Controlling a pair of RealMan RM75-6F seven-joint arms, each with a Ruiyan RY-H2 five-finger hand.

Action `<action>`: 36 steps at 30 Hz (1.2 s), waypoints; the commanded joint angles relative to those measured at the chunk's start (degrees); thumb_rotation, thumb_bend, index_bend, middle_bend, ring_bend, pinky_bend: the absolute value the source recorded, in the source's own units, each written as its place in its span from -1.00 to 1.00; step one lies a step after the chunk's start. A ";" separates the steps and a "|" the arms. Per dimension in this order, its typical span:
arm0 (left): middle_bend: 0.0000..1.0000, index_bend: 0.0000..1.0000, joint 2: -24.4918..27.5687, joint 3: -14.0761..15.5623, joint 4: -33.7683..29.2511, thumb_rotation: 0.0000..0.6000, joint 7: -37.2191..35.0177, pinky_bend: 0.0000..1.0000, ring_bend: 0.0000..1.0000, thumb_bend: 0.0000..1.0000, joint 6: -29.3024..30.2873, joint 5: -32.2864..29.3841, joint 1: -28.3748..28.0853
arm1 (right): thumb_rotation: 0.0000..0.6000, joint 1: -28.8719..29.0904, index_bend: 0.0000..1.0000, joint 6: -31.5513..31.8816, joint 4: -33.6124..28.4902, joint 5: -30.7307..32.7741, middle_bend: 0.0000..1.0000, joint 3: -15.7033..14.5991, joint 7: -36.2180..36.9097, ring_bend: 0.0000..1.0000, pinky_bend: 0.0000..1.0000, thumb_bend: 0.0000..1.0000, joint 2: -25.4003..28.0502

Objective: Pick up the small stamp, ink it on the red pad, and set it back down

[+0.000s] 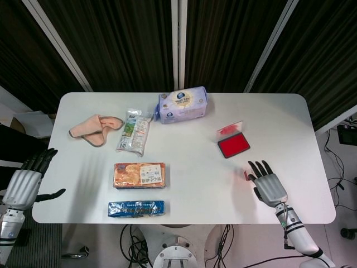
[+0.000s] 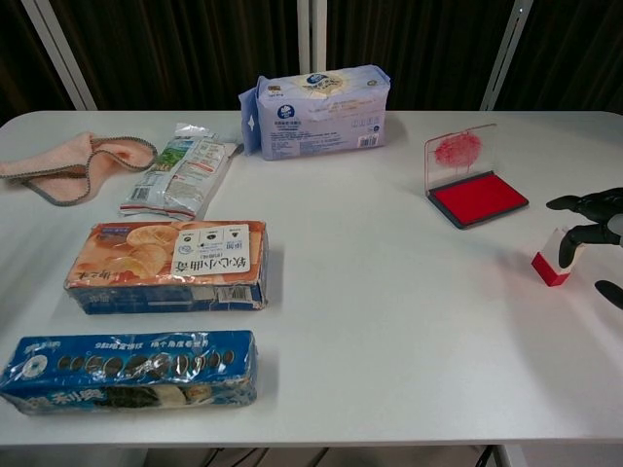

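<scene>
Red at its base and clear above, the small stamp (image 2: 552, 261) stands tilted on the white table (image 2: 389, 321), near the right edge and in front of the open red pad (image 2: 477, 197), well apart from it. The chest view shows this plainly; from the head view only a sliver of red at the stamp's base (image 1: 245, 175) peeks out beside the right hand (image 1: 269, 184), which covers the rest. The head view gives the right hand from above, palm down, fingers spread and extended toward the pad. The chest view catches only its dark fingertips (image 2: 584, 219) entering at the frame's edge, one curled just over the stamp's top; whether it touches cannot be told, and the stamp is not lifted. The pad's clear lid stands upright, smeared with red ink. Only the head view shows the left hand (image 1: 22, 184), hanging off the table's left edge, fingers loosely apart and holding nothing. Across the table lie a pink cloth (image 2: 68, 163), a green snack packet (image 2: 180, 175), a tissue pack (image 2: 316, 109), an orange biscuit box (image 2: 167, 265) and a blue cookie pack (image 2: 128, 370).
</scene>
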 commanded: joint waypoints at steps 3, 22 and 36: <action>-0.85 -0.90 0.06 -0.02 -0.12 0.66 0.11 -0.64 -0.84 -0.96 0.03 -0.04 0.01 | 1.00 0.21 -0.27 -0.30 0.05 0.60 -1.00 0.17 -0.14 -1.00 -1.00 -0.14 -0.03; -0.85 -0.90 -0.02 0.08 0.29 0.65 -0.42 -0.64 -0.85 -0.96 0.39 -0.10 0.31 | 1.00 0.07 -0.28 -0.65 -0.63 2.85 -1.00 -0.03 -1.69 -1.00 -1.00 -0.14 0.95; -0.85 -0.90 -0.03 0.04 0.10 0.65 -0.26 -0.64 -0.85 -0.96 0.34 -0.05 0.26 | 1.00 -0.31 -0.27 -0.15 -0.63 2.97 -1.00 -0.49 -1.35 -1.00 -1.00 -0.14 1.56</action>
